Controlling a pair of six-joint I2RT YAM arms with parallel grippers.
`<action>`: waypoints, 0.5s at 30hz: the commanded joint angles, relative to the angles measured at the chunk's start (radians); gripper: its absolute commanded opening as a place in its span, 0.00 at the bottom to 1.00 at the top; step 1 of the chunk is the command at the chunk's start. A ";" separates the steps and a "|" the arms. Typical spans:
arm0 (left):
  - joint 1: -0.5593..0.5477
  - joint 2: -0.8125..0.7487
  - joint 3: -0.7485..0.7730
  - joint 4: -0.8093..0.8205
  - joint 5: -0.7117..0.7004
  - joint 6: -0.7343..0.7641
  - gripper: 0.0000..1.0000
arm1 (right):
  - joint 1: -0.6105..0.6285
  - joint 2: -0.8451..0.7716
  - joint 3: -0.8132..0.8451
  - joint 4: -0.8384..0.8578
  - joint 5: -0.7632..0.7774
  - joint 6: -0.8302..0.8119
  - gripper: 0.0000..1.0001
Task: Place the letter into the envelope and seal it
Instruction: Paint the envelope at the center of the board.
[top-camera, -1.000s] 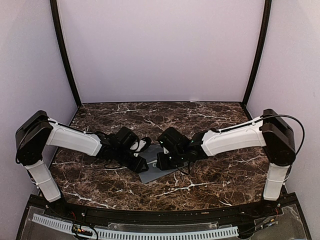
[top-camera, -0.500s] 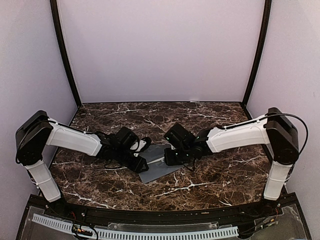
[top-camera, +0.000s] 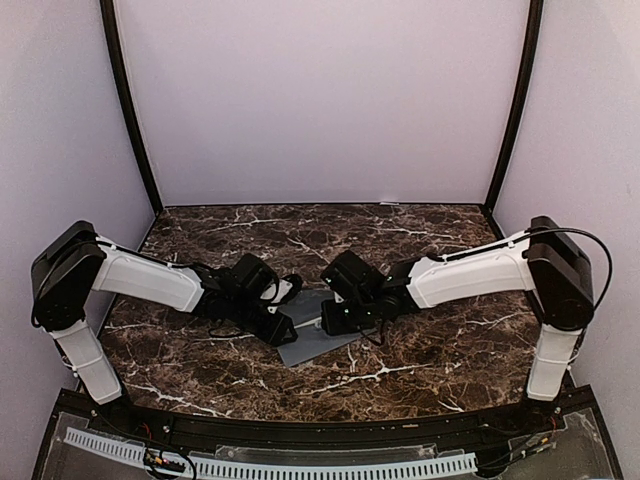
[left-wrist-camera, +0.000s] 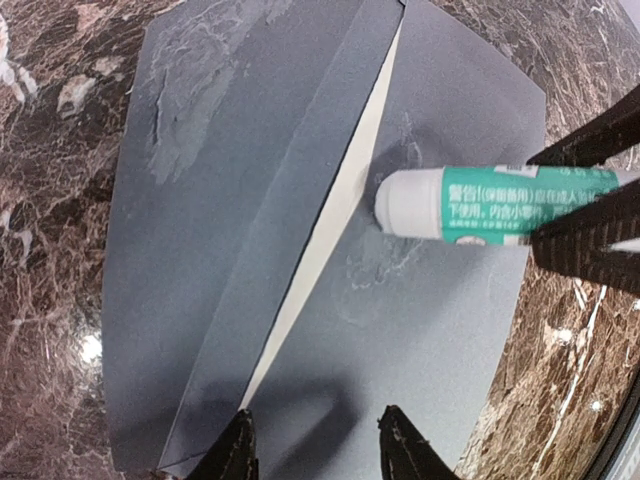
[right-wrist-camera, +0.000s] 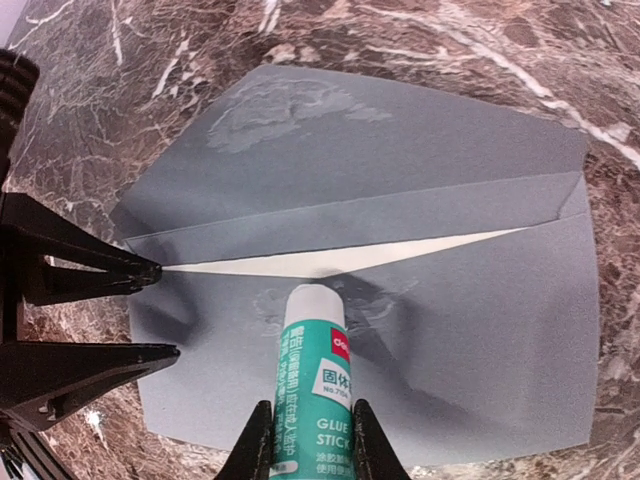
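The slate-grey envelope (top-camera: 318, 335) lies flat on the marble table, flap open. It fills the left wrist view (left-wrist-camera: 420, 330) and the right wrist view (right-wrist-camera: 480, 320). Only a thin cream sliver of the letter (right-wrist-camera: 330, 260) shows in the envelope's mouth, also in the left wrist view (left-wrist-camera: 335, 220). My right gripper (right-wrist-camera: 304, 440) is shut on a green-and-white glue stick (right-wrist-camera: 312, 380), whose tip touches the envelope body just below the mouth; glue smears show there and on the flap. My left gripper (left-wrist-camera: 315, 445) is open, its fingertips resting on the envelope's end.
The dark marble table (top-camera: 430, 350) surrounds the envelope. Purple walls enclose the back and sides. Both arms meet over the table's middle, the left gripper (top-camera: 280, 328) close beside the right gripper (top-camera: 335, 320).
My right gripper with the glue stick pulled back to the right, then moved left again over the envelope. The left arm and envelope have not moved.
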 joint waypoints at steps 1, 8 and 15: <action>-0.005 0.024 -0.008 -0.070 0.003 0.007 0.41 | 0.024 0.050 0.045 0.041 -0.041 -0.003 0.00; -0.005 0.024 -0.011 -0.068 0.002 0.006 0.41 | 0.028 0.078 0.077 0.031 -0.030 0.003 0.00; -0.005 0.022 -0.012 -0.068 0.000 0.006 0.41 | 0.015 0.058 0.057 -0.022 0.030 0.017 0.00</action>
